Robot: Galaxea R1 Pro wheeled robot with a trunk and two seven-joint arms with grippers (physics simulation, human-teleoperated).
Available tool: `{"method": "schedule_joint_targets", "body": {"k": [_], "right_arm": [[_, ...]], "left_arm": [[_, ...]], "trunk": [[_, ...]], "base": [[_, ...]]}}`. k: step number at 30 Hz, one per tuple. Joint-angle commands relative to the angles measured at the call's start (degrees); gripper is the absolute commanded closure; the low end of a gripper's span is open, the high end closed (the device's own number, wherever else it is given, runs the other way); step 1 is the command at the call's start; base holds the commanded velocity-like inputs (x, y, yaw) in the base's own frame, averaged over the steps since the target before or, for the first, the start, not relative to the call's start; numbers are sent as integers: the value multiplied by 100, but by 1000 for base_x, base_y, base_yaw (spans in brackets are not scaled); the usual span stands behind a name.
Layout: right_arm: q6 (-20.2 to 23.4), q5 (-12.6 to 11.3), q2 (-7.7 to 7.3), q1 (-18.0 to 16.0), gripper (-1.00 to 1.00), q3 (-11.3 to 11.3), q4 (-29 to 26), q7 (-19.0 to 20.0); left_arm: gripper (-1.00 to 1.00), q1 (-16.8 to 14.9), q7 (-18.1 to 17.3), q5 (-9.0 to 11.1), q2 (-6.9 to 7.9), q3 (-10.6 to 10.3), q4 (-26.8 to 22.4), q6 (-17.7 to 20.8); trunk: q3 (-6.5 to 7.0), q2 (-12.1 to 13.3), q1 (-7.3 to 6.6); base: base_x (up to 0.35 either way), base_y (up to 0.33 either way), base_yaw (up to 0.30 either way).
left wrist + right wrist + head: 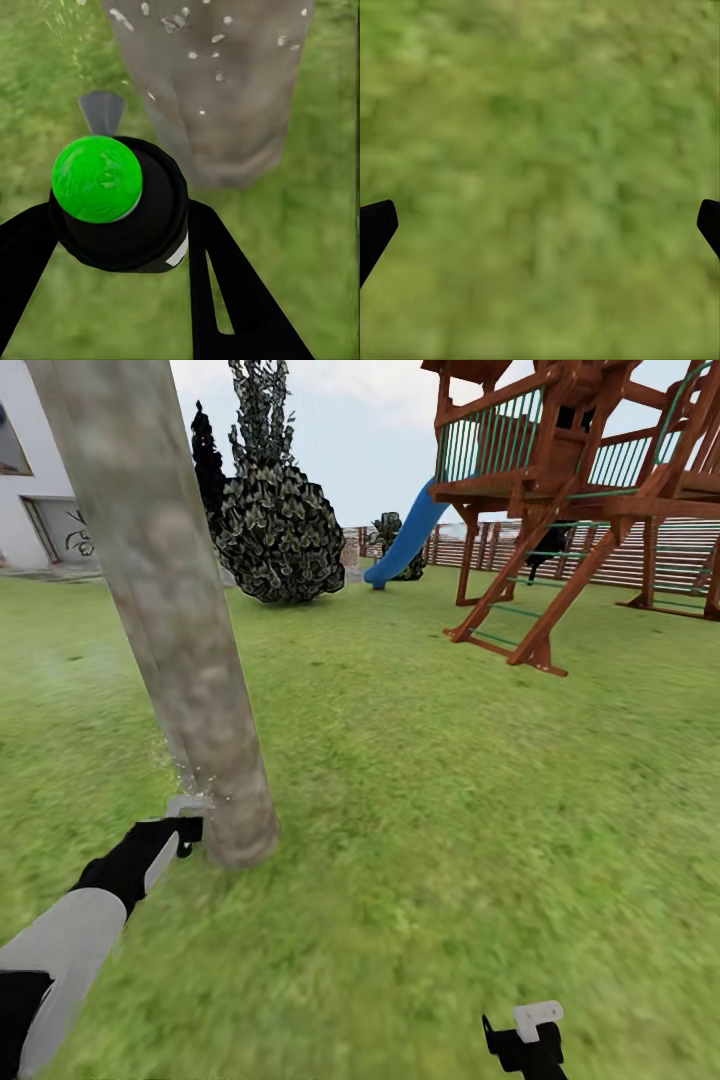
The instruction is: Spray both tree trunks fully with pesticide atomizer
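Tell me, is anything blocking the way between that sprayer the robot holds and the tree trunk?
Nothing visible does. The left end effector holds the pesticide atomizer with its nozzle toward the tree trunk, and only open grass lies between them. Pale droplets already speckle the bark near the trunk's base.

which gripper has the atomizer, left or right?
The left gripper: its jaws are shut on the pesticide atomizer, aimed at the tree trunk. The right gripper hangs open over bare grass, jaws apart.
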Motion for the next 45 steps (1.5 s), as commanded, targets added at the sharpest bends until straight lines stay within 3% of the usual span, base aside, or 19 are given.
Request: {"method": "schedule_joint_targets", "body": {"k": [1, 5, 13, 25, 45], "right_arm": [[0, 1, 0, 1, -100, 0, 0, 0], [0, 2, -4, 0, -100, 0, 0, 0], [0, 0, -1, -1, -100, 0, 0, 0], [0, -4, -1, -1, -100, 0, 0, 0], [0, -6, -1, 2, -100, 0, 0, 0]], "left_arm": [[100, -114, 2, 6, 10, -3, -6, 160], [100, -710, -19, -21, 118, -4, -7, 351], [100, -672, -16, -63, 134, 5, -13, 327], [100, -669, 1, -12, 125, 11, -15, 304], [100, -667, 15, 3, 106, 16, -15, 287]], "trunk": [[-1, 0, 1], [-1, 0, 1], [-1, 0, 1], [-1, 0, 1], [-1, 0, 1]], "base": [[0, 0, 4], [0, 0, 0], [50, -83, 0], [8, -270, 213], [45, -272, 63]]}}
